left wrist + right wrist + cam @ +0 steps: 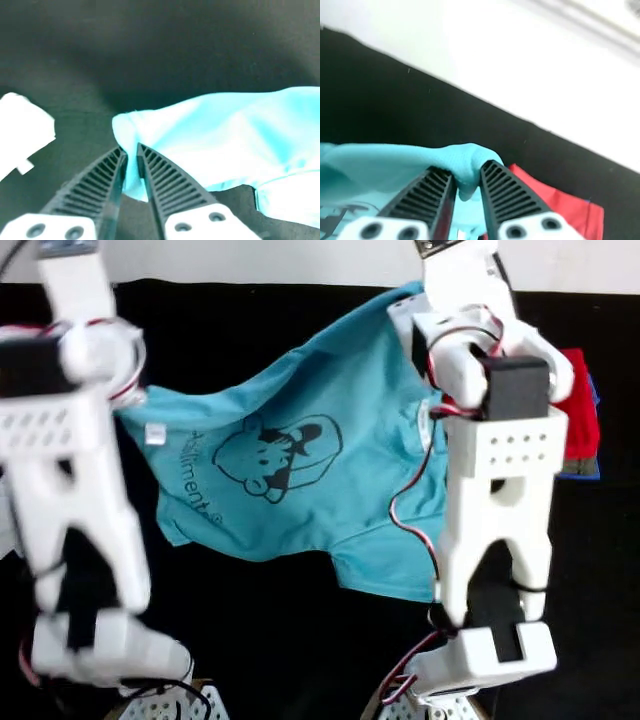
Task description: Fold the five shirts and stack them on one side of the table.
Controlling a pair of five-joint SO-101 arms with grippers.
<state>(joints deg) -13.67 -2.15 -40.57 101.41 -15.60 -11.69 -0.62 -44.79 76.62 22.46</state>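
A teal shirt with a dark cartoon print hangs stretched between my two arms above the black table. My left gripper is shut on a fold of the teal shirt at its left edge. My right gripper is shut on a bunched edge of the teal shirt near the table's far side. A folded red shirt lies on darker folded shirts at the right edge of the table, partly hidden by the right arm, and the red shirt lies just beyond my right gripper.
The table's far edge meets a white wall. Both arm bases stand at the near edge. A white tag shows on the shirt's left part. A white cloth sits beside my left gripper.
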